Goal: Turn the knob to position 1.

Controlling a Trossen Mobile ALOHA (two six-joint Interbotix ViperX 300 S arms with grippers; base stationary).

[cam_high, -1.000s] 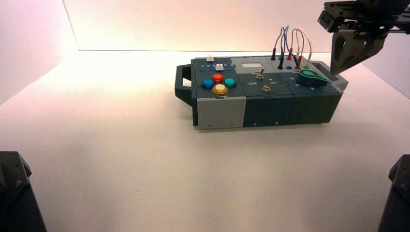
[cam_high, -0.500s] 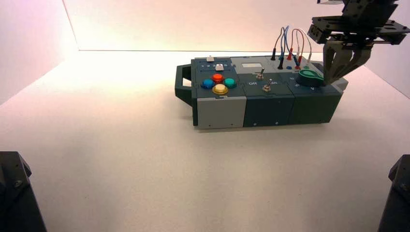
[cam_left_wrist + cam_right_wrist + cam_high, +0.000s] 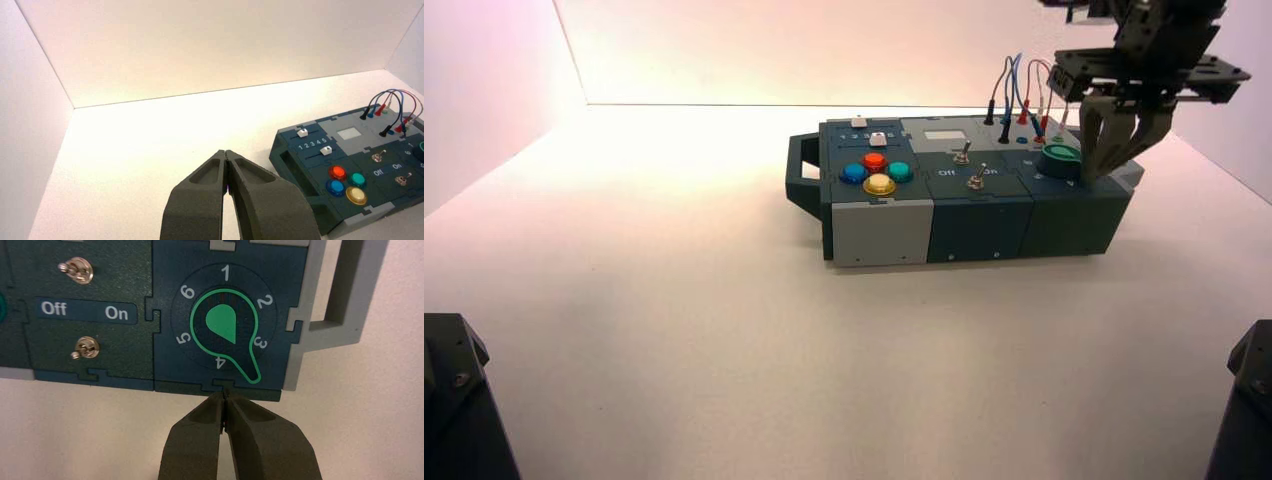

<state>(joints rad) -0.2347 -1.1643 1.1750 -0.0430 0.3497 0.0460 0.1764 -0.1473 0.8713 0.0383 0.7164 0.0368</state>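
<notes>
The green knob (image 3: 225, 325) sits at the right end of the box (image 3: 984, 225), in a ring of numbers 1 to 6. Its teardrop pointer tab points between 3 and 4. In the high view the knob (image 3: 1058, 157) is partly covered by my right gripper (image 3: 1096, 172), which hangs just above its right side. In the right wrist view the right gripper (image 3: 225, 395) is shut and empty, its tips at the box's front edge just below the 4. My left gripper (image 3: 226, 152) is shut and empty, parked far left of the box (image 3: 320, 210).
Two metal toggle switches (image 3: 80, 270) (image 3: 85, 347) with Off/On lettering stand left of the knob. Red, blue, teal and yellow push buttons (image 3: 877, 172), two sliders (image 3: 315, 142) and looped wires (image 3: 1024, 95) fill the rest of the box. A grey handle (image 3: 345, 300) sticks out beside the knob.
My right gripper has moved left and down from beyond the box's right end to just over the knob. The knob has turned clockwise; the box and the left arm have not moved.
</notes>
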